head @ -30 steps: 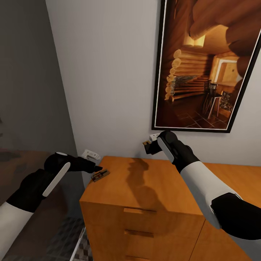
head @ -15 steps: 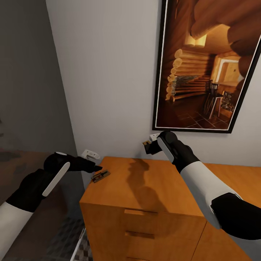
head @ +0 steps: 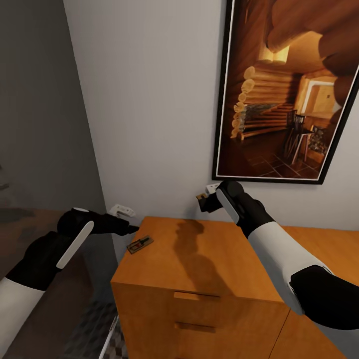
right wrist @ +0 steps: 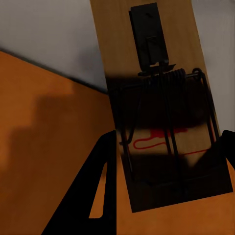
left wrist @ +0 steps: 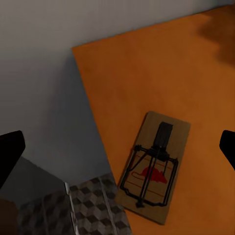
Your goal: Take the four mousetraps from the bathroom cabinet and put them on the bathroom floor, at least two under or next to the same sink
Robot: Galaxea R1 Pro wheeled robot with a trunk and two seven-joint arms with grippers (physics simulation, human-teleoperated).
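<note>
Right hand (head: 205,198): raised above the cabinet (head: 209,259), clenched on one mousetrap (right wrist: 161,98). Left hand (head: 130,228): released, fingers spread, just beside a second mousetrap (head: 139,244) lying at the cabinet top's corner edge.

Orange-brown cabinet (head: 199,264), tan mousetrap (left wrist: 155,166) with seemingly red print
</note>
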